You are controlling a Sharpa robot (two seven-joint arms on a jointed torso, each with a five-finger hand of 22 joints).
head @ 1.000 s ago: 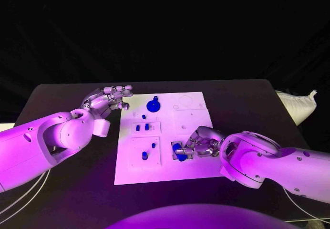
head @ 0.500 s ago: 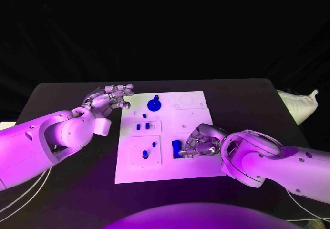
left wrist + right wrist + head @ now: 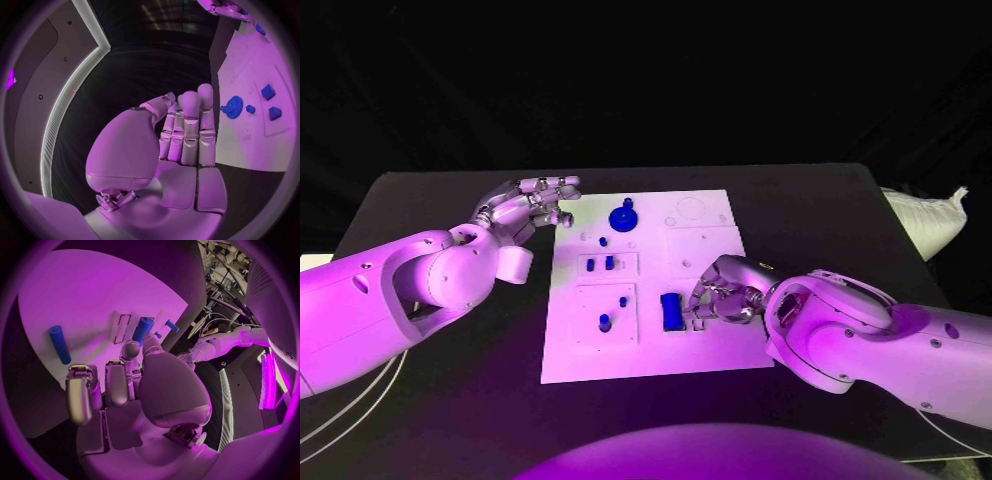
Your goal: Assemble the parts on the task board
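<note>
The white task board (image 3: 711,352) lies in the middle of the black table. A blue gear-shaped part (image 3: 623,218) sits at its far end, also seen from the left wrist (image 3: 235,106). Several small blue parts (image 3: 599,264) stand in the board's left half. A blue cylinder (image 3: 672,311) lies on the board just left of my right hand (image 3: 723,296), whose fingers are loosely bent and hold nothing. From the right wrist, a blue cylinder (image 3: 142,329) shows just past the fingertips (image 3: 129,347). My left hand (image 3: 531,206) hovers off the board's far left corner, fingers straight and empty.
A white bag (image 3: 923,222) lies at the table's right edge. A second blue cylinder (image 3: 60,344) lies on the board to one side of my right hand. Bare black table (image 3: 444,400) surrounds the board.
My right hand has drawn back slightly to the right. The left hand has stayed still.
</note>
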